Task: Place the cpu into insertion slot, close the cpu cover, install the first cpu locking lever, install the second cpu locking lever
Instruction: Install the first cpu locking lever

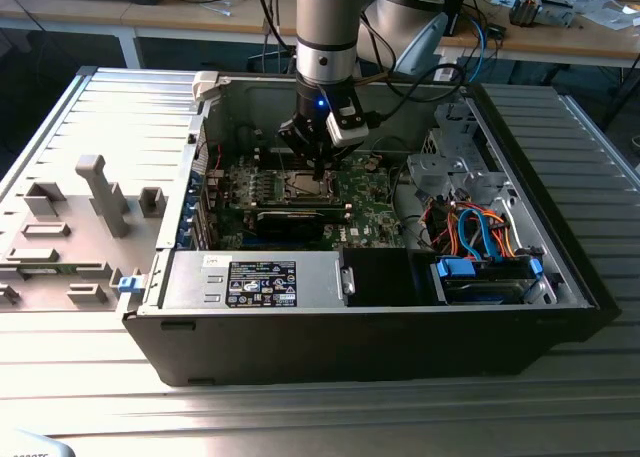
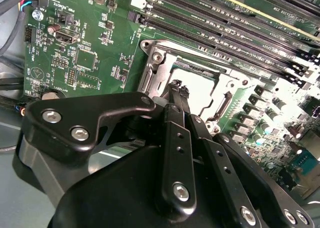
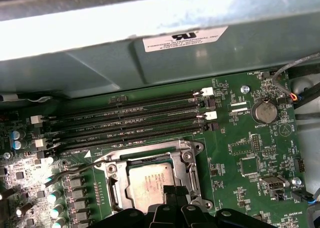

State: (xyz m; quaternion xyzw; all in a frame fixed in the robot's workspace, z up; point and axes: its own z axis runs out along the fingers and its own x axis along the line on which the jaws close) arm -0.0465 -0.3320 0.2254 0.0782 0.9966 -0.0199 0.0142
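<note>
First wrist view looks down onto the green circuit board, where the cpu lies flat in the insertion slot, its silver-grey face carrying fine dark print too small to make out. The cpu cover sits down around the chip as a silver frame, and a thin wire lever runs out from one corner of it over the board. Four long dark card slots lie just beside the socket toward the grey case wall, which bears a white printed label. A round coin battery sits near a board corner, well apart from the socket. White lettering is scattered over the board, too small to be worth reading. The gripper has its two black fingers drawn together, the tips resting at the edge of the socket frame; they pinch nothing. Seen in the exterior view, the gripper reaches straight down into the open computer case, which lies on a ribbed metal surface. A silver power-supply box with a black label lines the near wall, and blue and orange cables crowd the exterior view's right. Open room above the socket is bounded by the case walls on all sides.
</note>
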